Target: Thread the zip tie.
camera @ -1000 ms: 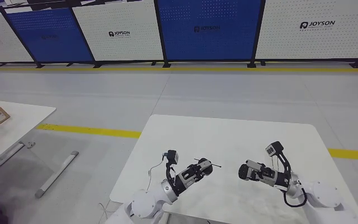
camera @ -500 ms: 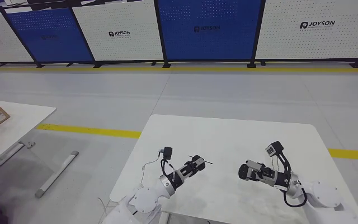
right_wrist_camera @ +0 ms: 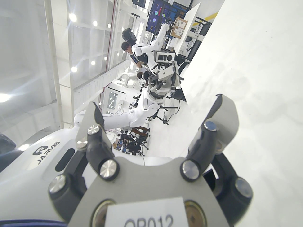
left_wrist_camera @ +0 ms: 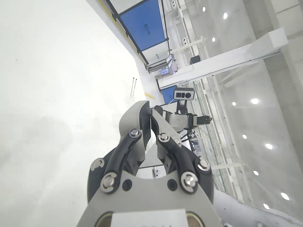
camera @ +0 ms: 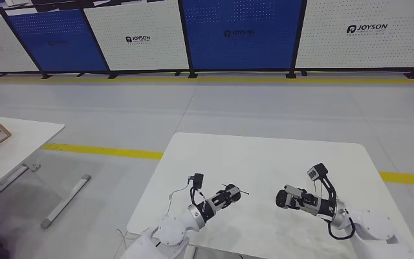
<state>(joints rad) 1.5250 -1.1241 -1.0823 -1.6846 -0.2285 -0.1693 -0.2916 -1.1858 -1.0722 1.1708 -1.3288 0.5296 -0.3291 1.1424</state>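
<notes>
A thin black zip tie (camera: 244, 191) sticks out sideways from my left gripper (camera: 234, 192), which is shut on it well above the white table (camera: 259, 155) near the front left. In the left wrist view the gripper (left_wrist_camera: 149, 109) has its pads pressed together. My right gripper (camera: 279, 198) hovers to the right of it, facing it across a short gap. Its fingers stand wide apart in the right wrist view (right_wrist_camera: 158, 109), with nothing between them. The left gripper (right_wrist_camera: 163, 81) faces it from farther off.
Two more black zip ties (left_wrist_camera: 133, 87) lie side by side on the table beyond the left gripper. The table's edge (right_wrist_camera: 189, 76) runs close behind the left arm. Blue and white panels (camera: 239, 32) stand far back across the floor.
The left gripper with the zip tie drew back a little to the left, then came back slightly to the right. The right arm has not moved.
</notes>
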